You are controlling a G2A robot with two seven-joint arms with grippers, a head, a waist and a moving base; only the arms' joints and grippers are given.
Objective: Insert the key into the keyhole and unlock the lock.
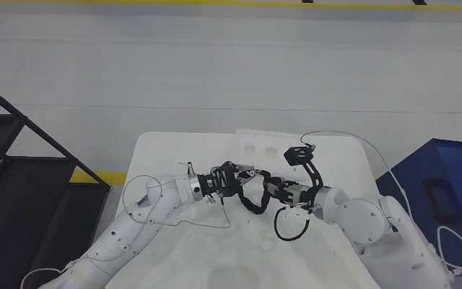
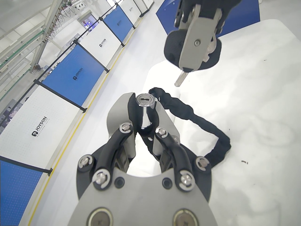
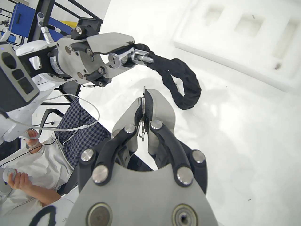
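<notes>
Lock cylinder [image 2: 146,112] is clamped in the closed left hand [image 3: 125,55] above the bench [image 2: 247,95], keyhole [image 2: 145,99] turned toward the key [image 2: 181,78], which is pinched by its bow in the closed right hand [image 3: 145,97] and aimed near it, seemingly for insertion.

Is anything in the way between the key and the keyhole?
No, nothing visible. Only open air lies between the key in the right gripper and the keyhole of the lock in the left gripper. The black loop hangs aside.

Logo and one printed word on white barrier panels [image 2: 35,118] and on blue barrier panel [image 2: 70,81]
</notes>
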